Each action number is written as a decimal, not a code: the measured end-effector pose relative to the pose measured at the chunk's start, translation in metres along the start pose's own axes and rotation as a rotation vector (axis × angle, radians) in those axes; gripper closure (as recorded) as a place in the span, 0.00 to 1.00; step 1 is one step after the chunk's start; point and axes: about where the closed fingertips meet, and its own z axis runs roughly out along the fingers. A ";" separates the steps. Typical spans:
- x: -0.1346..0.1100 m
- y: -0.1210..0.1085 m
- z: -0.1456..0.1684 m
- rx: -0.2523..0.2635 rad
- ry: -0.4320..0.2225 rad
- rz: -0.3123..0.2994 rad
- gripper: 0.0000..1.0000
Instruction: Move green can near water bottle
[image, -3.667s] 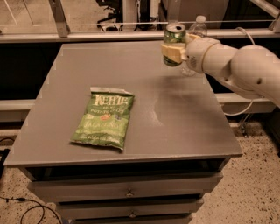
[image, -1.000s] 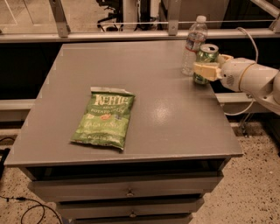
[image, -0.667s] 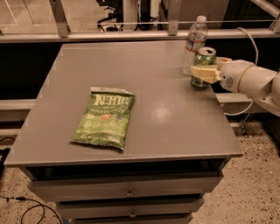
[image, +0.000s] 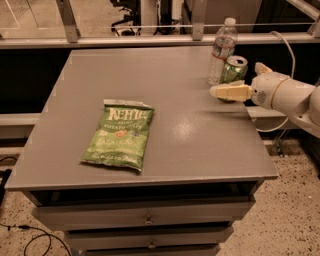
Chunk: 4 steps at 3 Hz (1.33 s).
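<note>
A: What does the grey table (image: 165, 125) carry?

B: A chip bag (image: 120, 135) lies mid-table. At the far right corner the water bottle (image: 222, 50) stands upright, with the green can (image: 234, 66) just beside it, also upright.

A: And the gripper (image: 239, 80)?

B: It sits at the can with its fingers spread, one in front, not clamping it. The step looks like the release; next the arm should back away rightward without nudging the can

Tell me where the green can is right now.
In the camera view the green can stands upright at the far right corner of the table, just right of the water bottle, with the gripper close on its near side.
</note>
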 end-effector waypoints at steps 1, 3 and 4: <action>0.000 0.000 0.000 0.000 0.000 0.000 0.00; -0.051 -0.004 -0.068 -0.026 0.025 -0.008 0.00; -0.079 -0.005 -0.115 -0.060 0.023 0.038 0.00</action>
